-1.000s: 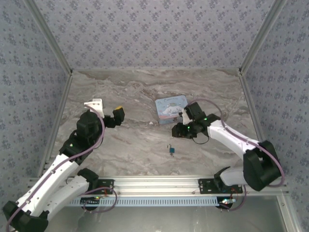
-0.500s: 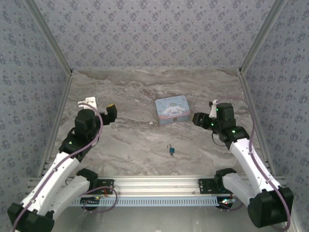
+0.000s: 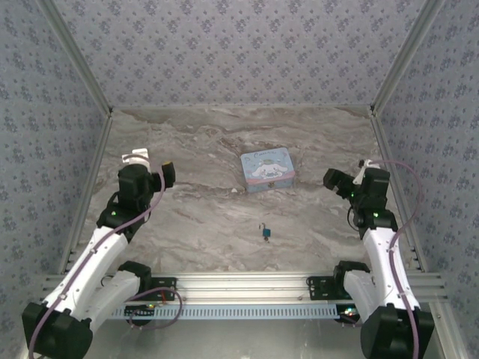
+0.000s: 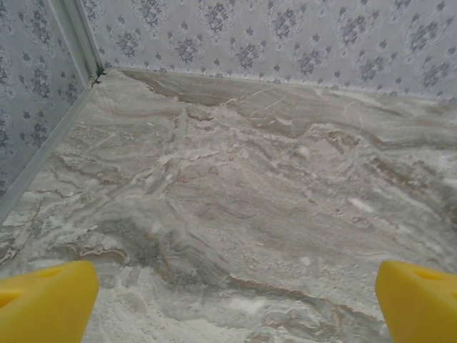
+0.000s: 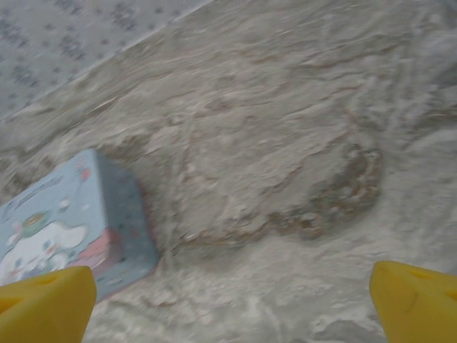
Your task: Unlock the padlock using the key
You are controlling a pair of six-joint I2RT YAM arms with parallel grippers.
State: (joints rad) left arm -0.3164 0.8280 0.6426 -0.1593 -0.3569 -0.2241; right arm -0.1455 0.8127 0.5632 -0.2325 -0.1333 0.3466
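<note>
Currently your padlock [image 3: 266, 232] lies alone on the marble counter [image 3: 194, 217], near the front rail [image 3: 247, 283] and roughly midway between the two arm bases, with bare stone on every side of it. Its small metal shackle is at its far end. The pale blue cartoon tin [image 3: 266, 169] sits farther back, well apart from the padlock and slightly skewed to the counter's edges. Your left gripper [image 3: 166, 173] hangs over the left part of the counter, well apart from both. In the left wrist view, the left fingertips [image 4: 43, 304] sit at the two bottom corners, spread wide with nothing between them, and open stone runs ahead to the back wall [image 4: 285, 36] and the corner post [image 4: 75, 36]. Your right gripper [image 3: 334, 179] hangs to the right of the tin, between it and the right-hand edge frame [image 3: 393, 176]. In the right wrist view, the right fingertips [image 5: 418, 300] are likewise spread wide and hold nothing. There the tin lies just beyond the tip at the lower left, and the rest is bare counter.
</note>
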